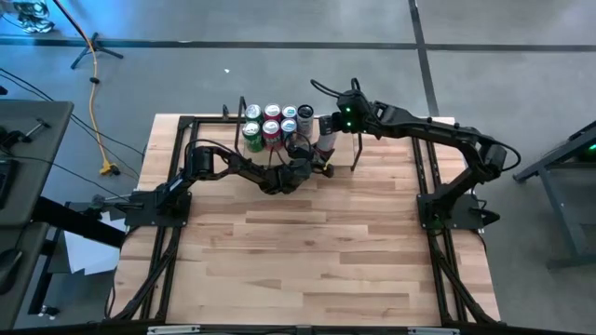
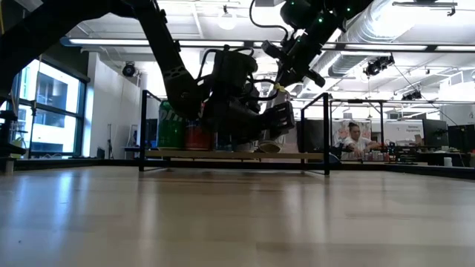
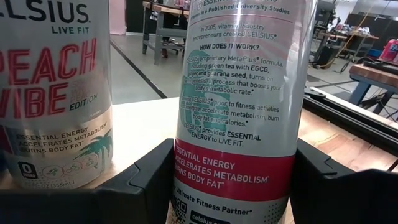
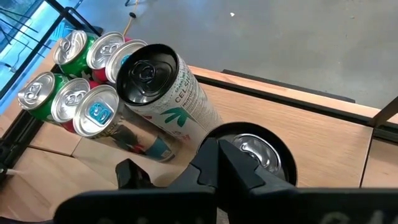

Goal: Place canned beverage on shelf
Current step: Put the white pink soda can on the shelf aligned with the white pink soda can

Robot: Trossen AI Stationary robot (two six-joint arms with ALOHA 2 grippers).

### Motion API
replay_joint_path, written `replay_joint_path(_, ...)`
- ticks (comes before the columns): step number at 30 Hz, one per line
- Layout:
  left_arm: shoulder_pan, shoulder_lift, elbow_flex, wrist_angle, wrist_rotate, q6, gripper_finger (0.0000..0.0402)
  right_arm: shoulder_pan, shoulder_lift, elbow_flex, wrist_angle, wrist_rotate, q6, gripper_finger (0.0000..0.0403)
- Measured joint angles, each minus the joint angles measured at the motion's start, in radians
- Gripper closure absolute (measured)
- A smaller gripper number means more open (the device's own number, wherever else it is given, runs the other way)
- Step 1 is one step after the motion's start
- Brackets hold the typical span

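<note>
Between my left gripper's (image 3: pixel 239 186) black fingers (image 3: pixel 146 180) stands a silver-white can (image 3: pixel 242 93) with grey small print, a teal palm motif and a magenta-red band lettered in white. Just beside it stands a second can (image 3: pixel 53 93), white, with red "PEACH VIBE" lettering, a dark brand name and a small teal palm on a sandy base. Below my right gripper (image 4: pixel 224 168), which is black too, a white can with a black top (image 4: pixel 152 74) carries a green palm leaf. Past it cluster green cans (image 4: pixel 68 53), a red one (image 4: pixel 109 53) and a blue-tabbed silver top (image 4: pixel 96 112). The shelf (image 4: pixel 59 134) under them is pale wood.
</note>
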Motion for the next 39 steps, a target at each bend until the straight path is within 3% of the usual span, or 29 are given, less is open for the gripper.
replay_joint_path(21, 0.000, -0.001, 0.000, 0.001, 0.001, 0.000, 0.0202, 0.000, 0.000, -0.001, 0.000, -0.006, 0.000, 0.0403)
replay_joint_path(39, 0.000, 0.002, -0.003, -0.011, 0.025, 0.000, 0.0105, 0.001, 0.004, -0.005, -0.013, -0.022, 0.004, 0.0403)
